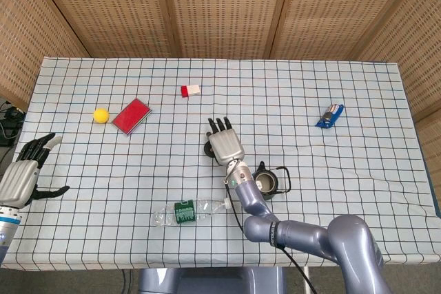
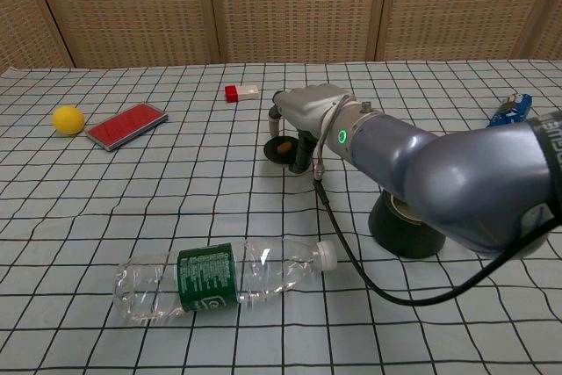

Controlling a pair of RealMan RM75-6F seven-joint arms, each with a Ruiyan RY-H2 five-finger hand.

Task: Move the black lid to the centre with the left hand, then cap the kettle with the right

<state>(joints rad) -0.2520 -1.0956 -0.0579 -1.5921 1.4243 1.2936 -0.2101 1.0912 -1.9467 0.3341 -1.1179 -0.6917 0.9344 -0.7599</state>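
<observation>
- Black lid (image 2: 279,150): one, held under right hand (image 1: 225,146) fingers, off the table (image 1: 358,170).
- Kettle (image 1: 266,182): one, uncapped, just to the right of that hand.
- Left hand (image 1: 24,173): fingers apart, holding nothing, at table's left edge.

A clear plastic bottle (image 2: 224,277) with a green label is lying on its side near the front edge of the checked tablecloth (image 1: 344,87), its white cap pointing right. A yellow ball (image 1: 101,115) is sitting at the left, just beside a flat red case (image 1: 131,116) that is lying at an angle. Further back, near the middle, a small red and white block (image 1: 190,90) is resting alone. A blue packet (image 1: 331,115) is lying well apart at the right. Brown perforated panels (image 1: 220,5) are standing behind the table.
</observation>
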